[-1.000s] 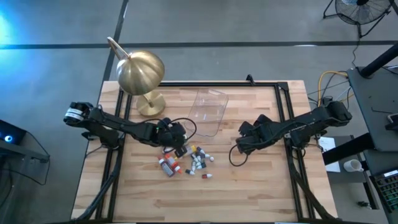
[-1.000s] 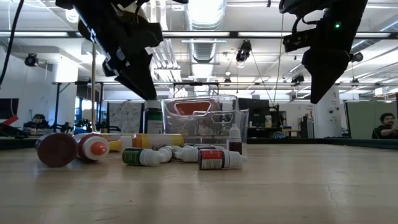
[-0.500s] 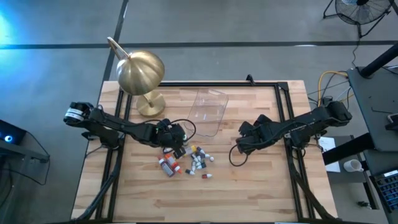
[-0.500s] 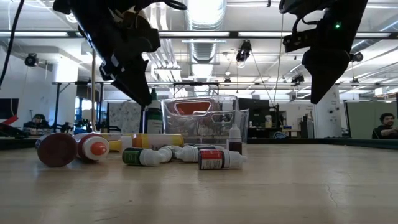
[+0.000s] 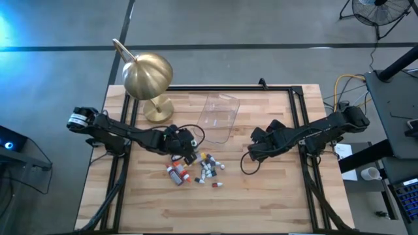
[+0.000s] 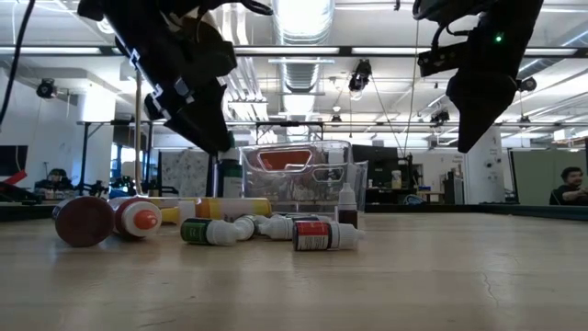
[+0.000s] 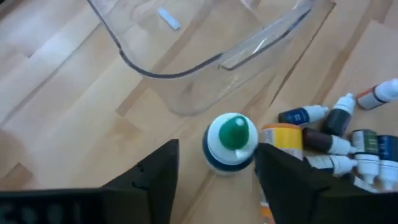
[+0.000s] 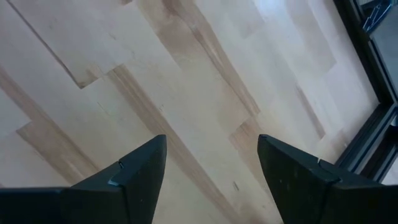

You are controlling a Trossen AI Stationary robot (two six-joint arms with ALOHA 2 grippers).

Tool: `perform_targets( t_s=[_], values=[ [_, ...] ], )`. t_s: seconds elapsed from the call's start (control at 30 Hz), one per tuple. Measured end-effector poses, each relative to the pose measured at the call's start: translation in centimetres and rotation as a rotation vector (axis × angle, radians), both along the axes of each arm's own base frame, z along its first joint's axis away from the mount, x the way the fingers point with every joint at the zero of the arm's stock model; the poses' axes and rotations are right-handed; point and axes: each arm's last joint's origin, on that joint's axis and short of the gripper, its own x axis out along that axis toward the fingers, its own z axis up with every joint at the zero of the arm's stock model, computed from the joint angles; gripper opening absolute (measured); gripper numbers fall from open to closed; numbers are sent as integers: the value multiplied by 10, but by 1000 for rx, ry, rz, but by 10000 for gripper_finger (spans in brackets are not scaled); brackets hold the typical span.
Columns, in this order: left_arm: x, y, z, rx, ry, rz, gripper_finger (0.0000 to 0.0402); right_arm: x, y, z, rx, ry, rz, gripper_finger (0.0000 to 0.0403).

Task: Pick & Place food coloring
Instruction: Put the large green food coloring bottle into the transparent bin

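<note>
The wooden counter (image 5: 261, 196) carries everything, with bare boards across its near and right parts. A brass dome lamp (image 5: 148, 75) stands at the far left corner, and a clear plastic tub (image 5: 219, 116) lies near the middle of the far edge. The left arm reaches in from the left edge, its left gripper (image 7: 214, 171) raised just above the counter beside the tub's near left corner; its fingers (image 7: 158, 177) stand parted on either side of an upright green-capped bottle (image 7: 230, 140), with a gap showing on both sides, so the bottle is released and stands on the wood. The right arm comes in from the right edge, and the right gripper (image 8: 211, 165) hangs over bare boards right of centre, its fingers spread wide and holding nothing. The rest of the food coloring (image 5: 199, 166) lies in a loose heap at the centre of the counter, just near of the tub, most bottles on their sides. In the low view one small bottle (image 6: 346, 207) stands upright in front of the tub.
</note>
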Motion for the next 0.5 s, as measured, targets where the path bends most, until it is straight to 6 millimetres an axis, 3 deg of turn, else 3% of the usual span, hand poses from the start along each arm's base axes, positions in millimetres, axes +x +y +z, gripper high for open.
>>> perform_targets(
  t_s=[0.17, 0.5],
  values=[
    [0, -3, 0, 39, 25, -73, 219, 0, 0, 0, -8, 7, 14, 247],
    [1, -3, -9, 81, 8, -166, 220, 0, -1, 0, -10, 11, 20, 247]
  ],
)
